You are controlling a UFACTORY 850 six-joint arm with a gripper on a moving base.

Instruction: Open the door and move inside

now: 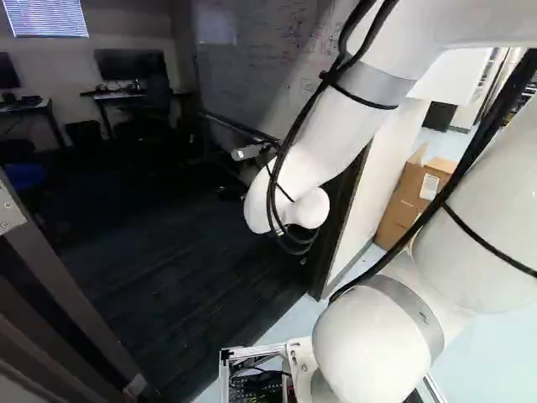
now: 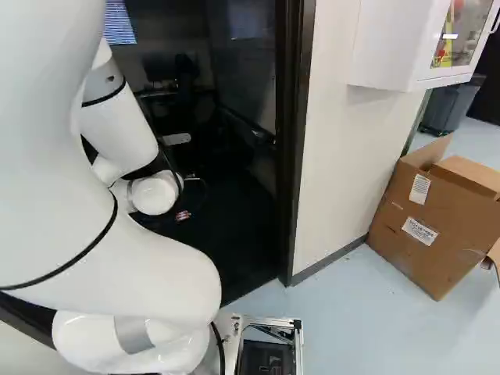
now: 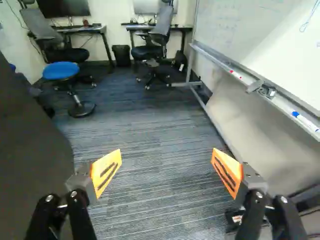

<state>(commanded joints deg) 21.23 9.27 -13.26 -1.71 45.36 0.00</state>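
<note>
The doorway stands open onto a dark-carpeted room [image 1: 159, 260]. Its dark frame [image 2: 301, 117] rises right of the arm in the right base view; a dark upright with a metal plate [image 1: 10, 211] borders it at the left of the left base view. My arm's wrist [image 1: 302, 206] reaches into the opening and hides most of the gripper in both base views. In the wrist view my gripper [image 3: 166, 162] is open, fingers wide apart, only carpet showing between them. A large dark surface [image 3: 30, 150], perhaps the door, stands close beside one finger. No handle can be made out.
Inside, a whiteboard [image 3: 260, 45] with a tray lines one side. Farther in are a blue stool [image 3: 61, 71], office chairs [image 3: 152, 40] and desks [image 3: 82, 30]. Outside, a cardboard box [image 2: 430, 219] sits beyond the white wall [image 2: 340, 156], below a wall cabinet [image 2: 391, 47].
</note>
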